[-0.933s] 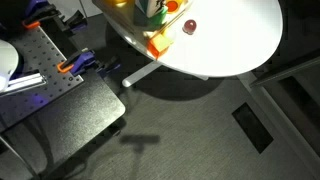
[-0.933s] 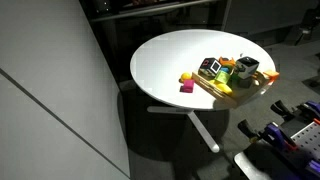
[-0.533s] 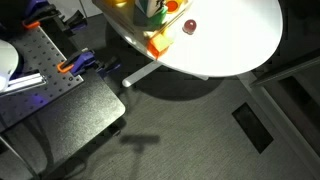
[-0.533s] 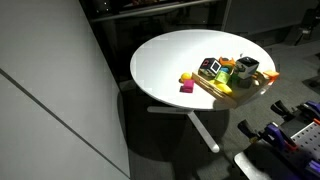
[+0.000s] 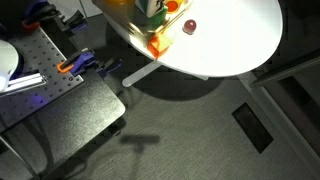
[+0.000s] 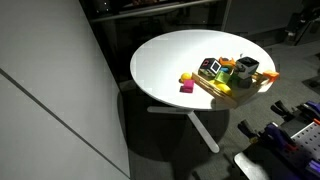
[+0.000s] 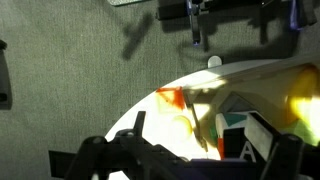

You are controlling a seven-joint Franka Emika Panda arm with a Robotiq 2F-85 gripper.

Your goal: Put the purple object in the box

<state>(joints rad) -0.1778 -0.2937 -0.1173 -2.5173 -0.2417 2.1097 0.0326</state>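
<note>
Purple object (image 5: pixel 189 27) isn't in the pincer (image 7: pixel 200 124), it's sitting on the bare top of the round white table (image 5: pixel 235 40), just outside the box (image 5: pixel 148 14) and near the orange block (image 5: pixel 158 45).

Closest thing in the wrist view is the pincer itself: dark, a bit blurry, jaws spread wide with nothing between them and nothing touching them. It hangs over the table and the box. Through the gap you get the table rim, an orange blob and some of the box's colourful contents, and the little ball can be picked out there.

Further out, in an exterior view the box (image 6: pixel 236 92) sits toward one edge of the table, packed with bright bits, and two small pieces lie just beside it; the pinkish one (image 6: pixel 186 89) looks like the purple object, though it's too small to be sure. A green item (image 5: pixel 172 7) is right up by the box.

Box is cut off at the top of the frame in an exterior view. Below the table there's a perforated plate with orange clamps (image 5: pixel 70 67).
</note>
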